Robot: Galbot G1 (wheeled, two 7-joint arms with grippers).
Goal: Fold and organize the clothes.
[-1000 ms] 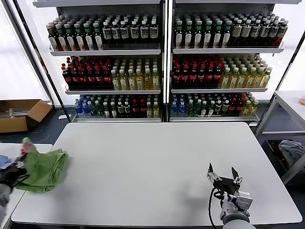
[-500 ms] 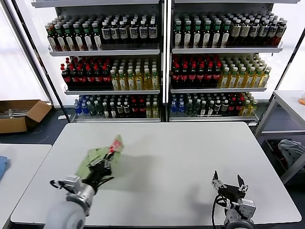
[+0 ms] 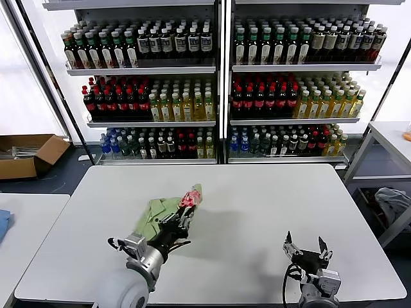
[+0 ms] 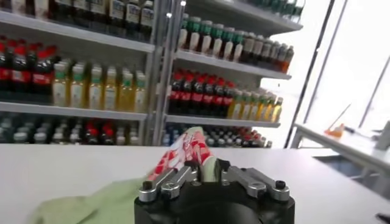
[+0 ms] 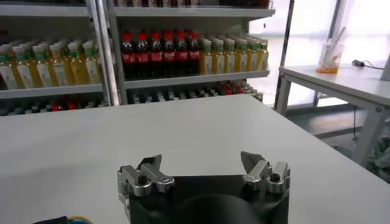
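Observation:
The light green shirt (image 3: 159,213) lies bunched on the white table (image 3: 257,199), left of the middle, its red-and-white print (image 3: 191,197) raised at the far end. My left gripper (image 3: 174,226) is shut on a fold of the shirt. In the left wrist view the gripper (image 4: 204,171) pinches the green cloth with the print (image 4: 183,152) standing up just beyond the jaws. My right gripper (image 3: 306,247) is open and empty above the table's front right part; it also shows in the right wrist view (image 5: 204,164).
Shelves of bottles (image 3: 218,83) stand behind the table. A second white table (image 3: 19,224) with a blue item (image 3: 3,224) is at the left. A cardboard box (image 3: 29,154) lies on the floor. A grey-blue cloth bundle (image 3: 393,202) sits low at the right.
My left gripper has carried the shirt from the left table edge to the right onto the main table, now left of the middle. The right gripper has barely moved.

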